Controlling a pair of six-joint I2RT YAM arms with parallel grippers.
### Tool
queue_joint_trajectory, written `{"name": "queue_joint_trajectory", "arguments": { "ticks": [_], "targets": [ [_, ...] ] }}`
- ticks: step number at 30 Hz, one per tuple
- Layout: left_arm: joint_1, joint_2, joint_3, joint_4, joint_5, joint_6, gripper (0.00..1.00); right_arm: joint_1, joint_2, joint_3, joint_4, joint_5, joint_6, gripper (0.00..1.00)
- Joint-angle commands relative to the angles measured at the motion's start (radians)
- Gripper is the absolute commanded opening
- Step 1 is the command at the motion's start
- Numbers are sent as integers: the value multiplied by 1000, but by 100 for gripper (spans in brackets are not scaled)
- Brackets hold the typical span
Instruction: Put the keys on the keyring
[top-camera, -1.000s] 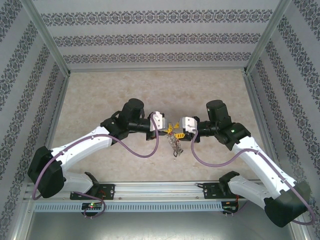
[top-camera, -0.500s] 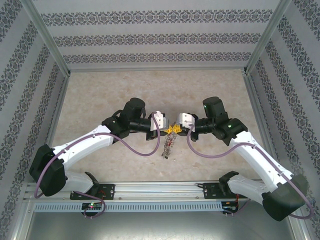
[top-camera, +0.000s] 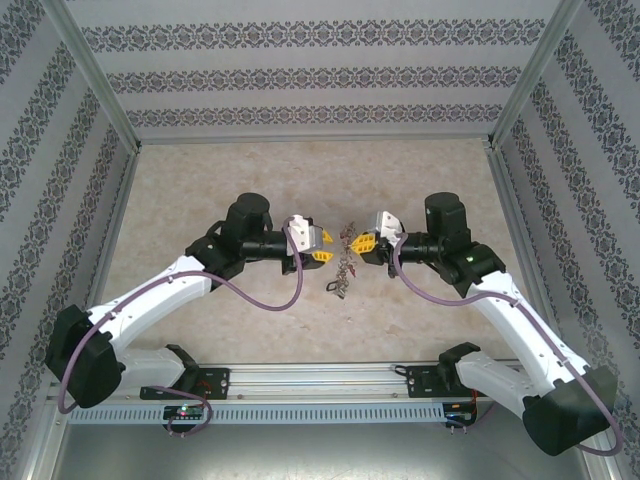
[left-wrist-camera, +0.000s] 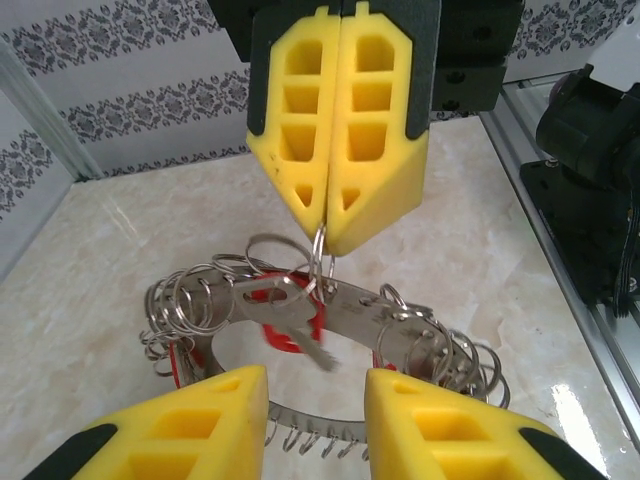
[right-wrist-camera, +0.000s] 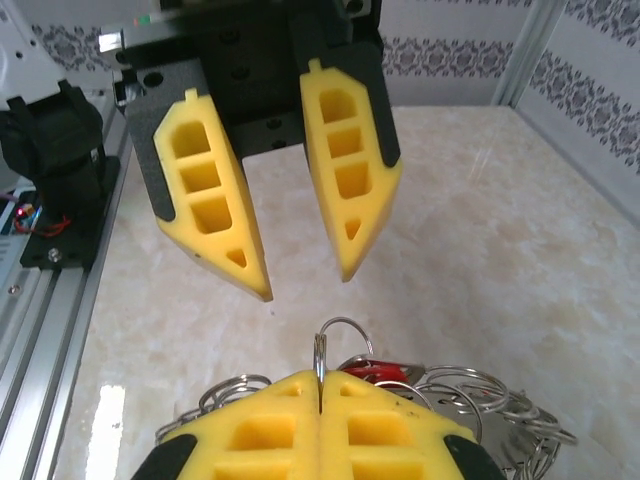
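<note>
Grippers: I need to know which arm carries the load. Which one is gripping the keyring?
The right gripper: it is shut on one small loop of the keyring, while the left gripper stands open.

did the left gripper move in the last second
Yes. The left gripper has backed off toward the left wall, leaving a gap between it and the keyring, which hangs from the shut right gripper.

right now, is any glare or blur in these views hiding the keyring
Left wrist view: the keyring is sharp and evenly lit, with glare on the table at lower right. Right wrist view: a reflection on the table at lower left, and the shut right tool covers part of the ring. Top view: soft even light, but the ring is too small to tell loops apart.
</note>
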Motion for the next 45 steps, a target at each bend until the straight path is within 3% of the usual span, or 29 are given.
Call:
{"name": "queue_joint_trajectory", "arguments": {
  "ticks": [1,13,33,45],
  "targets": [
    [13,-29,-18,60,-7,-21,33,-8,-21,-13,86,-94,47,0],
    [6,-14,9,98,-7,39,35,-6,0,-4,84,-147,66,0],
    [-76,17,26,93,-67,165,32,0,27,2,52,-194,85,0],
    [-94,3,24,69,-114,221,21,1,32,3,36,-203,89,0]
  ]
}}
